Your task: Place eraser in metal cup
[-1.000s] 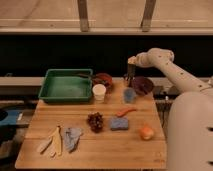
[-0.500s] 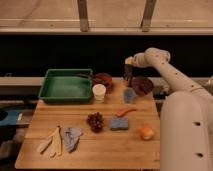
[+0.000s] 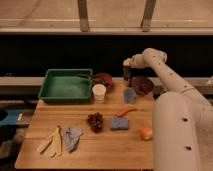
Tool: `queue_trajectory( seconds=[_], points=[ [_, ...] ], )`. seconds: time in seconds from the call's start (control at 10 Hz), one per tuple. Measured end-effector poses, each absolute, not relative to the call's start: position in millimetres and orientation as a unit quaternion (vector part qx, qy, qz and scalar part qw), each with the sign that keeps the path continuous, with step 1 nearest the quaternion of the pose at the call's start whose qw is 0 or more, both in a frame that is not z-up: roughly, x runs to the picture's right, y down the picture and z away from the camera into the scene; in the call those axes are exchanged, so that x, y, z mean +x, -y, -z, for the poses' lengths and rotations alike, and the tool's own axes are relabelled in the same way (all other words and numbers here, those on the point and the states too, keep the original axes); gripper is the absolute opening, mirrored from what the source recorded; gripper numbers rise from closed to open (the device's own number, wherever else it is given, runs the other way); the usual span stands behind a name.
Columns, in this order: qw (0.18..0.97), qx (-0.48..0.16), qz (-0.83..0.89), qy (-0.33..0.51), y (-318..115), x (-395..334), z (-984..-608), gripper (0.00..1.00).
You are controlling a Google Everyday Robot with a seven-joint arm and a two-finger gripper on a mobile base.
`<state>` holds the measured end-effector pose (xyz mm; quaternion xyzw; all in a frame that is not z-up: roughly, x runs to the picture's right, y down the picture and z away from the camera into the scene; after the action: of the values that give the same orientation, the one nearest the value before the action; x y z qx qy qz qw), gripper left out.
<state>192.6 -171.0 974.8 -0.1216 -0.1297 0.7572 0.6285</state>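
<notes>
Pale wood is being shown as a table (image 3: 90, 155) viewed from the front, with a dark wall behind it. At the left rear, a green tray (image 3: 60, 98) is being kept along the back edge. Nearer the front left corner, a yellow banana peel is being displayed just beside a crumpled blue-grey cloth (image 3: 71, 137). Toward the middle, a dark red bunch of grapes (image 3: 95, 121) is being shown in front of a white paper cup (image 3: 99, 92), with a dark red bowl (image 3: 104, 79) behind that cup. Further right, a blue sponge (image 3: 119, 123) is being shown with an orange carrot-like piece (image 3: 125, 111) just behind it and a small light-blue cup (image 3: 129, 95) behind that. The metal cup (image 3: 127, 81) is being kept upright at the back edge, behind the light-blue cup and just left of a purple bowl (image 3: 143, 85). The gripper (image 3: 127, 70) is being held directly over the metal cup; it is together, but whether it is clamped on anything thin cannot be told. An orange fruit (image 3: 146, 132) is being shown at the front right, beside the white arm (image 3: 170, 80).
</notes>
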Motion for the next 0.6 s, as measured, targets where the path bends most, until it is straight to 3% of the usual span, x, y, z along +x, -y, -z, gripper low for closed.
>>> queue_trajectory(
  seconds=[0.6],
  points=[
    [0.628, -0.113, -0.759, 0.129, 178.8, 202.7, -987.3, 0.00]
  ],
)
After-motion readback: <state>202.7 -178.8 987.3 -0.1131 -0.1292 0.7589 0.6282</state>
